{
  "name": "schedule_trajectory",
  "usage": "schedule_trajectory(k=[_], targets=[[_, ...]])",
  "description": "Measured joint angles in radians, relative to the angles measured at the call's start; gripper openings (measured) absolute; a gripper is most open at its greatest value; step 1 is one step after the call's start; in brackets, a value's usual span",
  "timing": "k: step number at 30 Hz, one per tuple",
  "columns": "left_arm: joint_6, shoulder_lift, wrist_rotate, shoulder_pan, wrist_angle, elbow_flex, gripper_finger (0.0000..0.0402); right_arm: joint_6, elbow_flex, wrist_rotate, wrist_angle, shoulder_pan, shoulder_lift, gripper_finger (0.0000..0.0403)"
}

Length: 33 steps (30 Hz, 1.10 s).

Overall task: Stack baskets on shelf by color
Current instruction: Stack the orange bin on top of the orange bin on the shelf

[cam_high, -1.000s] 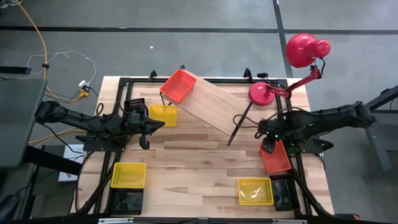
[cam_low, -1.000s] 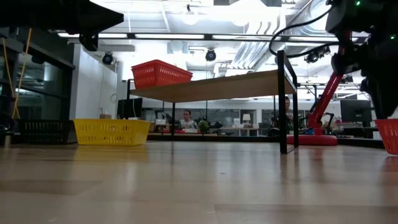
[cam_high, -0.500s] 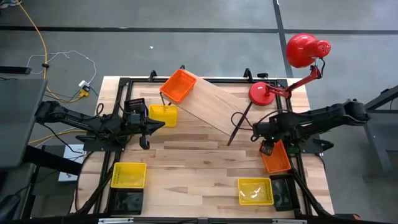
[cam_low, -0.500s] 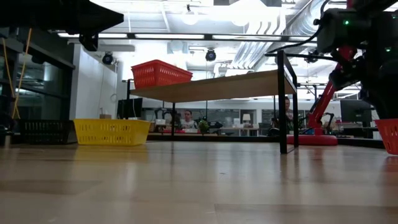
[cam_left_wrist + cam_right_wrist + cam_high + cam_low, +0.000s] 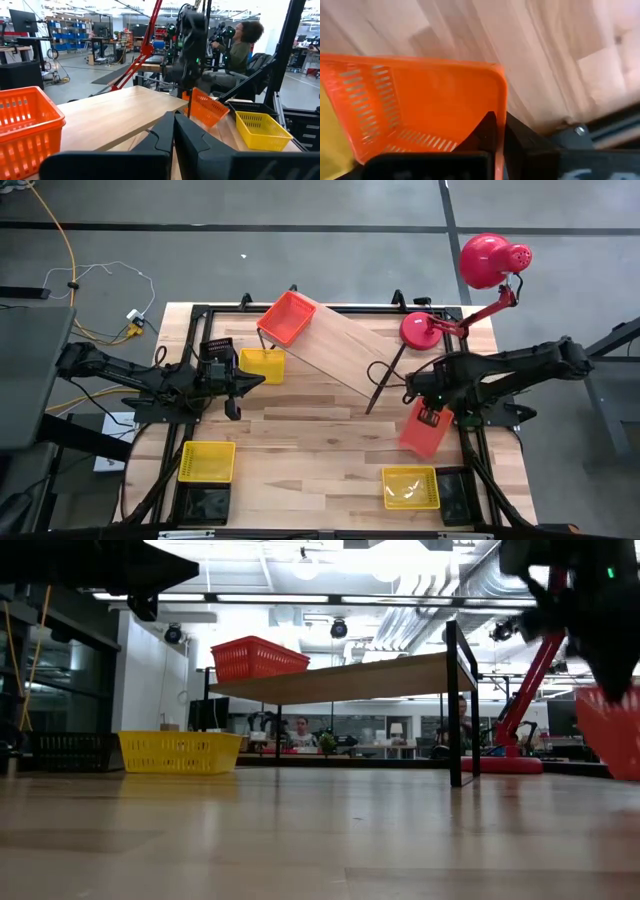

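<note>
An orange-red basket (image 5: 422,430) hangs tilted at the table's right side, with my right gripper (image 5: 431,414) shut on it. The light wood shelf (image 5: 345,358) stands slantwise at the table's far middle. A second orange-red basket (image 5: 288,318) rests by its bottom on the shelf's far left end. A yellow basket (image 5: 262,365) sits on the table next to the shelf, with a black one (image 5: 218,348) to its left. My left gripper (image 5: 258,379) hovers shut beside the yellow basket and holds nothing. My right gripper holds the basket by the rim of its far wall (image 5: 503,102), near a corner. One finger (image 5: 487,129) is inside the basket and the other outside the wall. The fingers come from above, pointing down. The basket hangs tilted below them, clear of the table (image 5: 205,107).
A yellow basket (image 5: 207,462) and a black one (image 5: 203,505) sit near left. Another yellow basket (image 5: 411,487) and a black one (image 5: 455,492) sit near right. A red desk lamp (image 5: 470,290) stands far right. A person (image 5: 240,47) sits beyond the table.
My right gripper has shut on the orange-red basket's wall and risen, drifting toward the table's left. The basket has come off the table and now hangs tipped, its free end swung toward the table's middle.
</note>
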Motion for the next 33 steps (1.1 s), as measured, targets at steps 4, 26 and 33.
schedule_trajectory(k=[4, 26, 33], targets=[[0.0, 0.0, -0.001, 0.0, 0.0, 0.0, 0.0, 0.054, 0.184, 0.006, -0.1, 0.035, 0.002, 0.0003], [-0.03, 0.0, -0.002, -0.022, 0.0, 0.0, 0.0, -0.261, 0.979, 0.237, 0.305, 0.007, 0.552, 0.0], [-0.027, 0.0, -0.002, -0.058, 0.0, 0.0, 0.0, -0.338, 1.295, 0.226, 0.317, -0.153, 0.759, 0.0]])
